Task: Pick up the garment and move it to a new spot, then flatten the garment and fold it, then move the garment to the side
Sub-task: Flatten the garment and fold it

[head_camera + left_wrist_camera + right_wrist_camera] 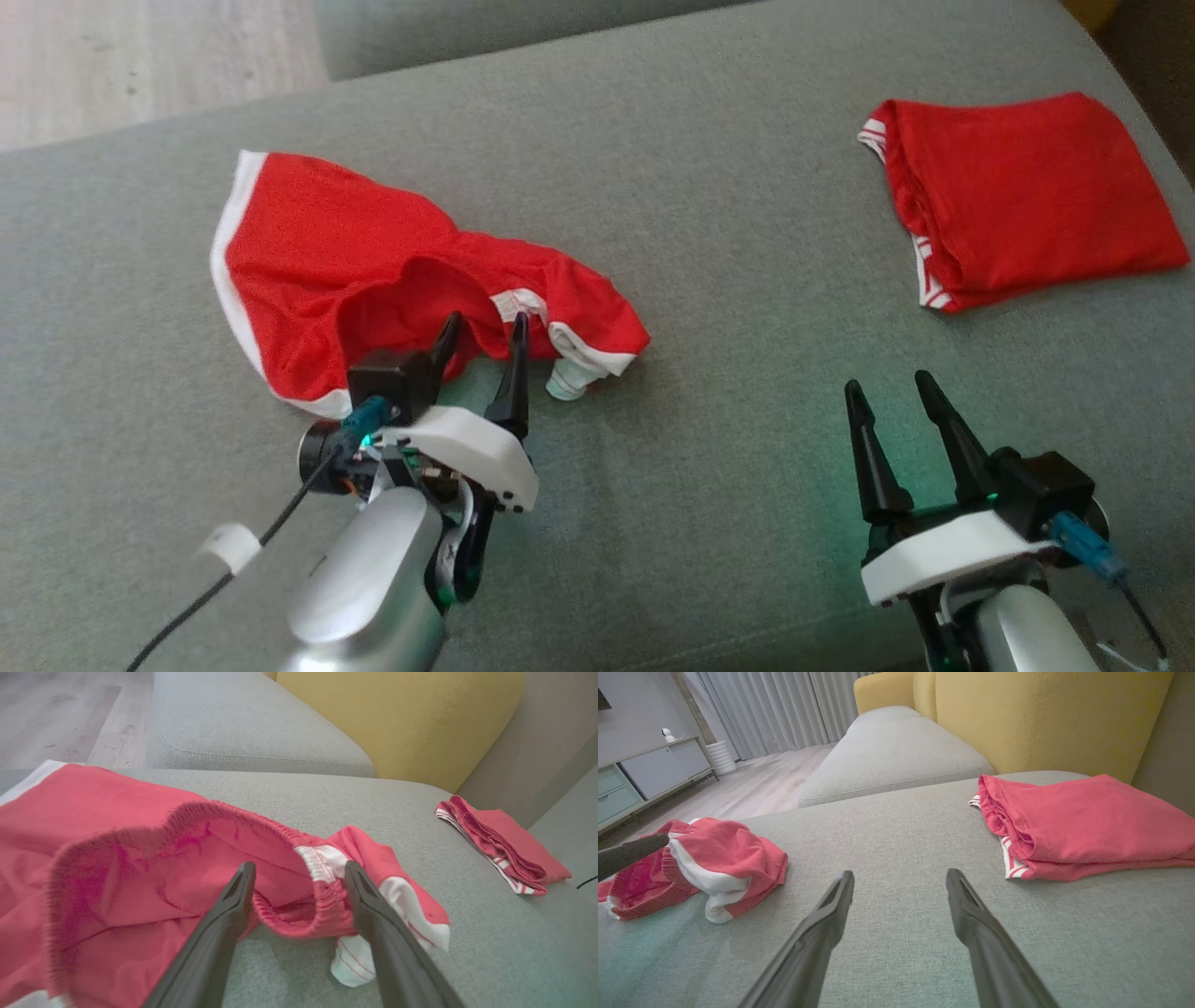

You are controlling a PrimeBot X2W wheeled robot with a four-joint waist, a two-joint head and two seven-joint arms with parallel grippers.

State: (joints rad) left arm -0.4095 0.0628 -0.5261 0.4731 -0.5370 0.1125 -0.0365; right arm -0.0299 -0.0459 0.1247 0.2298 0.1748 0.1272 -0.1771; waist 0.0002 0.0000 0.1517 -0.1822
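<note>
Left claw (488,319), right claw (888,380) agape over grey sofa cushion (728,233); wooden floor (140,65) beyond

A home living room is shown: a grey sofa (896,821) with a yellow backrest (1041,718) is seen at upper right of the right wrist view, pale curtains (784,709) at upper left, a wood floor (756,784) below them, and a low cabinet (658,767) at the left edge.
</note>
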